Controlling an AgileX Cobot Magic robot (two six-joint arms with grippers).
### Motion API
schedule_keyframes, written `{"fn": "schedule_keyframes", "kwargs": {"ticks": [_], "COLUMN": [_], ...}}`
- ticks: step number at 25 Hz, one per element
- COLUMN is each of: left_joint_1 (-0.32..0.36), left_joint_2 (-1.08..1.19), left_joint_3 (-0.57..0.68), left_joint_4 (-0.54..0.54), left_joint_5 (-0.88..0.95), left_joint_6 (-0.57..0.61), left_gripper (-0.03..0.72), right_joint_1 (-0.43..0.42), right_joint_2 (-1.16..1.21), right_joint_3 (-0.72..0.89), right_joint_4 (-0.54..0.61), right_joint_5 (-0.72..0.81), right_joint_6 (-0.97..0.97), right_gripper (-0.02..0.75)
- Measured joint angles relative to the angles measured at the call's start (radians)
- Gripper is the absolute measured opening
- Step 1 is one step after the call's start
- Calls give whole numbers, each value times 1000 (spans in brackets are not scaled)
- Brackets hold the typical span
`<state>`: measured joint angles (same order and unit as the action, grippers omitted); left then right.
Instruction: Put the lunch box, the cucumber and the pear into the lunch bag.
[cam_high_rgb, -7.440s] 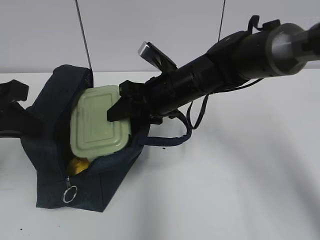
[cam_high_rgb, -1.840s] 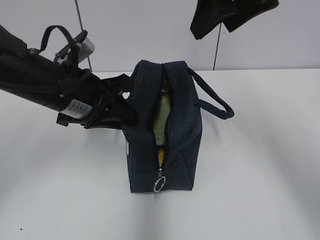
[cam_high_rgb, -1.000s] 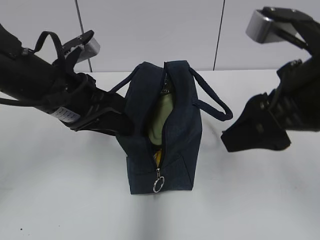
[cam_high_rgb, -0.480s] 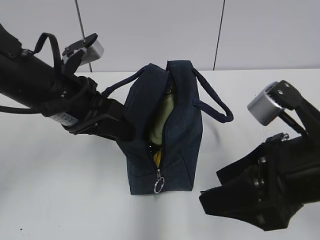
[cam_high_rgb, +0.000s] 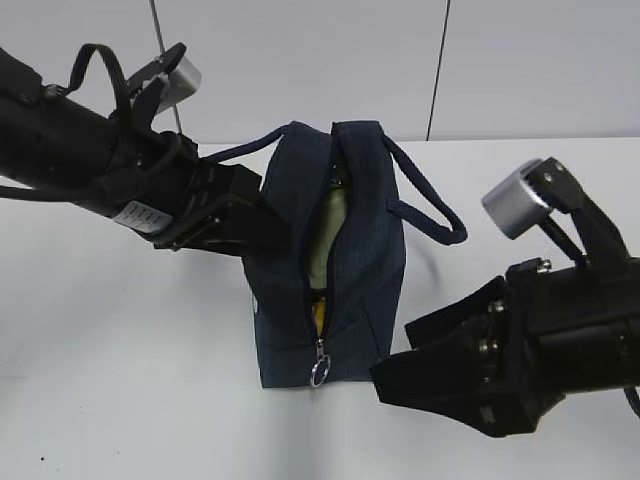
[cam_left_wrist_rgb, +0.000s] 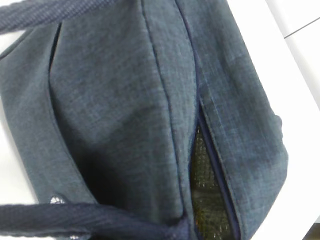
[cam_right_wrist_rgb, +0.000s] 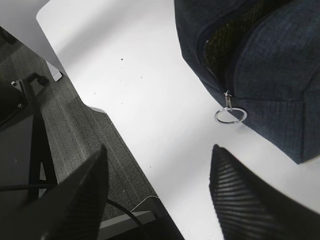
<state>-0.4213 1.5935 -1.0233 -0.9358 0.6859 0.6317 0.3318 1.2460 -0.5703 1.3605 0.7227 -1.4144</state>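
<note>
Boxy navy fabric lunch bag (cam_high_rgb: 365, 250)

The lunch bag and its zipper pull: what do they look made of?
The lunch bag looks like dark navy woven fabric, matte, with a denim-like weave plain in the left wrist view. The zipper pull looks like bare metal: a thin silvery ring with a bright sheen.

Bare worktop (cam_high_rgb: 130, 380) left of and in front of bag (cam_high_rgb: 365, 250). Narrow top slit, filled by box (cam_high_rgb: 325, 240). Left arm (cam_high_rgb: 110, 170) against bag's left side; right fingers (cam_right_wrist_rgb: 235, 185) spread beside ring pull (cam_right_wrist_rgb: 229, 116).
</note>
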Motion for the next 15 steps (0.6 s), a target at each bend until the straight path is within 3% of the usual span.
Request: {"fn": "schedule_keyframes", "kwargs": {"ticks": [11, 15], "left_joint_1": [0, -1], "left_joint_2": [0, 0], "left_joint_3": [-1, -1], "left_joint_4": [92, 95], "left_joint_5": [101, 87], "left_joint_6": [58, 58], "left_gripper": [425, 370], "right_joint_1": [0, 0], "right_joint_2": [20, 20], "right_joint_3": [0, 0], "right_joint_4": [17, 68], "right_joint_5": [0, 0], "right_joint_6": [-2, -4], "right_gripper": [494, 493]}}
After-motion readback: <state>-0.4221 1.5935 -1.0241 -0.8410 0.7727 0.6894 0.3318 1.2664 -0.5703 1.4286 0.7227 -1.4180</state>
